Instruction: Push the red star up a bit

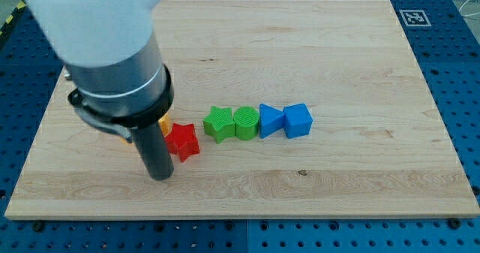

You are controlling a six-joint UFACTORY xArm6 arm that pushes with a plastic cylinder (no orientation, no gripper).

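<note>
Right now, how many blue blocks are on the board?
2. The blue triangular block sits right of the green blocks; the blue cube is beside it, at the row's right end. The arm could hide others.

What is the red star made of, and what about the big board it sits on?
The small red star-shaped block looks like plastic: solid bright colour, matte, with faint ridges on top, though foam or painted wood is possible. The large pale board looks like real wood: light grain lines and small knots run across it, with a smooth, unpainted finish. My tip sits just left of the star, slightly lower.
</note>
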